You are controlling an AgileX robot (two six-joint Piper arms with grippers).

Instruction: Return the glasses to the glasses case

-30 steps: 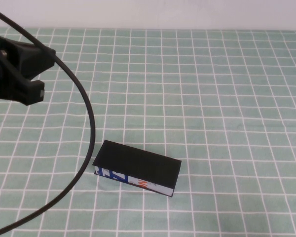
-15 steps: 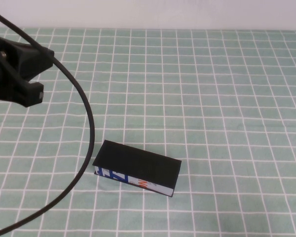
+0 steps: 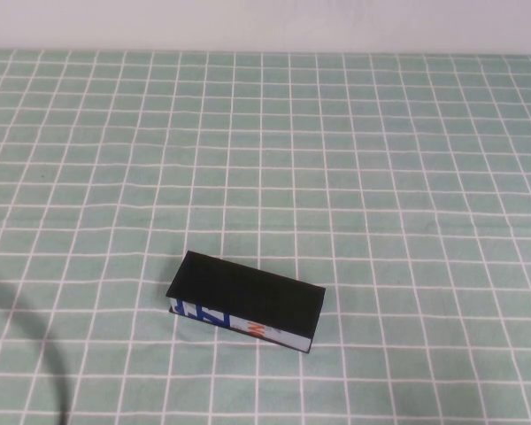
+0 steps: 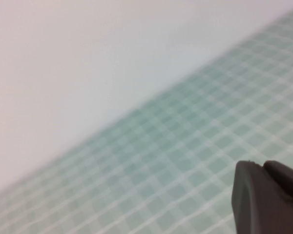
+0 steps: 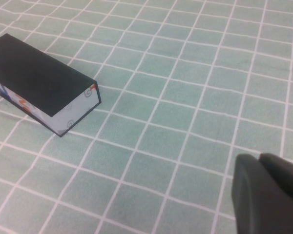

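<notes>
The glasses case (image 3: 248, 299) lies with its lid down on the green checked cloth, slightly left of the middle and near the front; its white strip with blue and orange print faces me. The glasses are out of view. My right gripper (image 5: 259, 158) is shut with nothing in it and hovers over bare cloth to the right of the case (image 5: 39, 80), well apart from it. My left gripper (image 4: 261, 165) is also shut and empty, looking along the cloth toward the white wall. Neither arm appears in the high view.
A black cable (image 3: 35, 345) curves across the front left corner of the cloth (image 3: 380, 177). A white wall (image 3: 265, 22) borders the far edge of the table.
The left arm has pulled out of the high view to the left, and its cable has dropped to the front left corner. The case has not moved.
</notes>
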